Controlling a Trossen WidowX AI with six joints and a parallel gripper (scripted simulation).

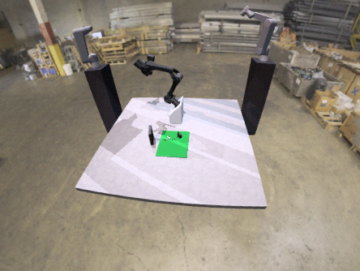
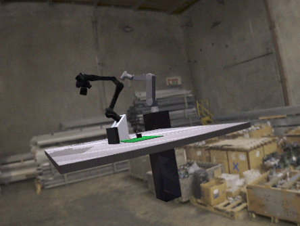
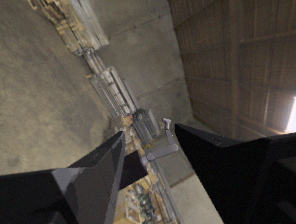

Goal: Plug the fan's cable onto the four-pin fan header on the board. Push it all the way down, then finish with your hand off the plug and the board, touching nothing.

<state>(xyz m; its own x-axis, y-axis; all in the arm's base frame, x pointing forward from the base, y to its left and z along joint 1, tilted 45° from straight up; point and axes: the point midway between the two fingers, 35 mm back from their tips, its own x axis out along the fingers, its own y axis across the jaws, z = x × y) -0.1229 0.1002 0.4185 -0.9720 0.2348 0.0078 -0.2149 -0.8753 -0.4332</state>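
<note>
The green board lies flat in the middle of the table. The black fan stands upright just left of it. A thin cable runs from the fan over the board's back part to a small dark plug that sits on the board; it is too small to tell how deep it sits. My gripper is open and empty. It is raised high above the table, behind and left of the board, touching nothing.
The arm's white base block stands behind the board. Two black pillars with grey camera arms stand at the table's back corners. The grey table ends in open edges all round.
</note>
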